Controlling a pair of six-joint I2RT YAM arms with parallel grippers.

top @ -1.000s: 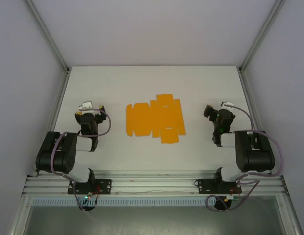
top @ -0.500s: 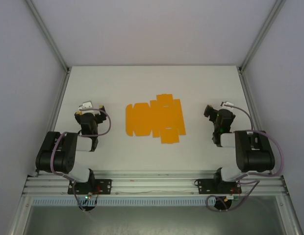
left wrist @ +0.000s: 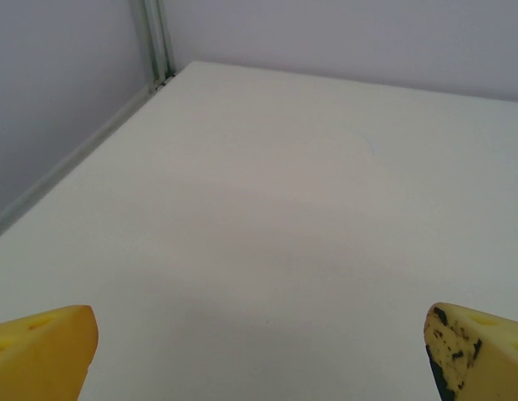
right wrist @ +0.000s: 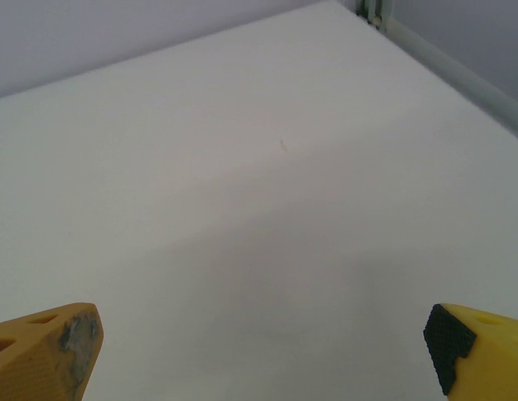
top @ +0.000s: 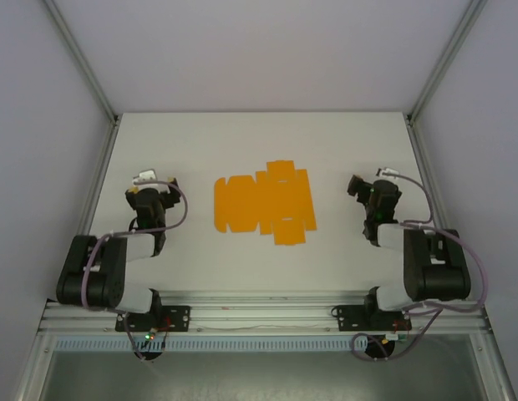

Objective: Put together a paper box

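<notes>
- Your paper box (top: 265, 207) lies flat on the surface (top: 242, 142) between the left jaws and right jaws, apart from both.
- Both stand spread wide, empty.

paper box (top: 265, 205) flat on the table (top: 242, 142), left gripper (top: 148, 189) to its left, right gripper (top: 365, 188) to its right, both well apart

My top camera sits high above and behind the arm bases (top: 150, 319), looking down and forward over the whole white surface (top: 192, 142). The left wrist camera looks low and close across it, past the left tool (left wrist: 259, 355) toward the far left corner post (left wrist: 154, 42). The right wrist camera mirrors that past the right tool (right wrist: 259, 355) toward the far right post (right wrist: 374, 10). All three share that surface.
</notes>
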